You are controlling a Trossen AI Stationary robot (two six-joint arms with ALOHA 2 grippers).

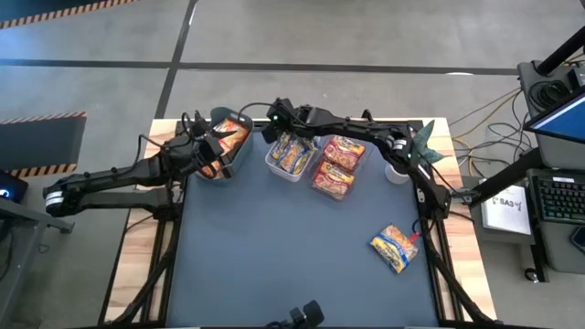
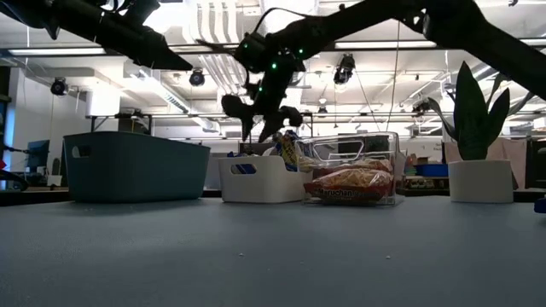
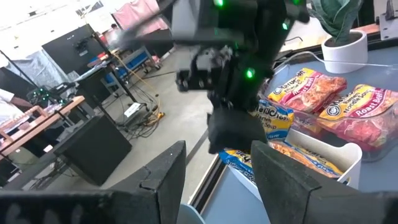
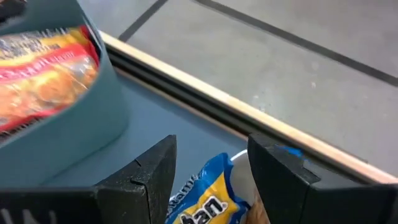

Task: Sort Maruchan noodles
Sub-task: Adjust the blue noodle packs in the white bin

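Noodles: blue-and-yellow packets lie in the white bin; pink-red packets fill the clear bin just beside it; an orange-red packet lies in the grey-green bin; one blue-and-yellow packet lies alone on the counter, well apart from the bins, toward the right arm's side.
Right jaws: spread, above the far end of the white bin; in the right wrist view a blue-and-yellow packet shows between the two fingers, and I cannot tell whether they touch it.
Left jaws: spread with nothing between them, over the grey-green bin.
Bins: three in a row along the far edge of the counter, grey-green, then white, then clear, the last two touching.
Plant: in a white pot at the counter's far right corner, near the clear bin.
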